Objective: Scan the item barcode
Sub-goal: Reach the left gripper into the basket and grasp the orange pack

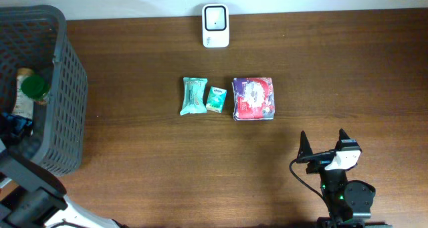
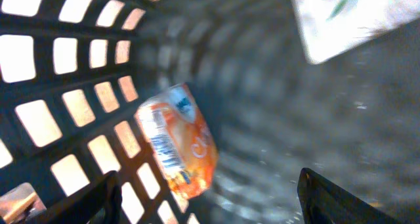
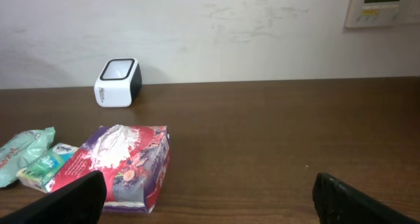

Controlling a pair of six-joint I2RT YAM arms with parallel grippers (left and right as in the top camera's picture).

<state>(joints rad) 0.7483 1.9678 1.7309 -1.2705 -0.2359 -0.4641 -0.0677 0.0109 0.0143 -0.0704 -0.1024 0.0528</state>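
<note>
My left gripper is down inside the dark mesh basket, open, with an orange packet leaning on the basket wall just ahead of its jaws and nothing held. From overhead this gripper is only a dark shape in the basket. The white barcode scanner stands at the table's far edge. My right gripper is open and empty near the front right, facing the scanner.
Three scanned-side items lie mid-table: a teal packet, a small green packet and a purple-red bag. The basket also holds a green-lidded item and a white package.
</note>
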